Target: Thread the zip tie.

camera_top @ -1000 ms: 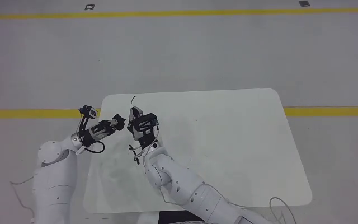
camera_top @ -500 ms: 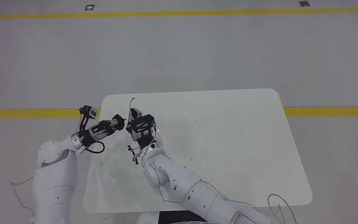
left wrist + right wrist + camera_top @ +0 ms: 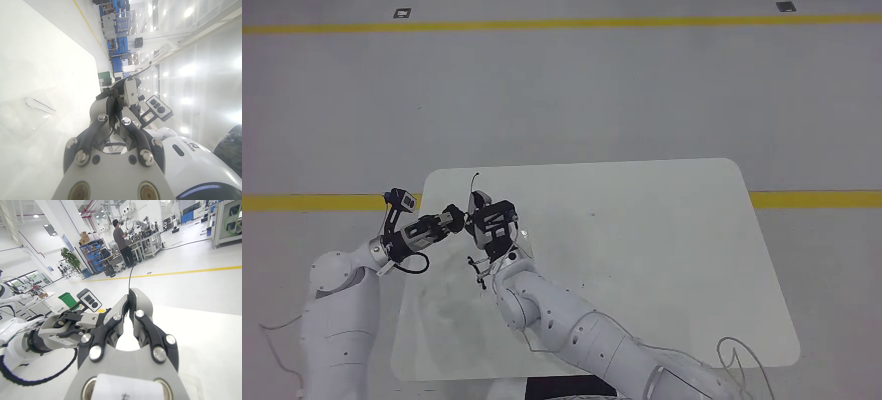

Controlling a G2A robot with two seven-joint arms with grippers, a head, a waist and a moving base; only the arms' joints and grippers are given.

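Right claw (image 3: 129,305) is clamped on the zip tie (image 3: 130,281). The strap stands straight out past its tips; we judge this keeps the free length stiff for threading. Left claw (image 3: 456,216) sits tip to tip beside it, over the table (image 3: 642,250). We cannot tell the left claw's grip. We cannot make out which end of the tie is the head.

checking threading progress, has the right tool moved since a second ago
yes, a little: the right tool, shut on the zip tie, has shifted toward the left edge of the table, closing in on the left tool.
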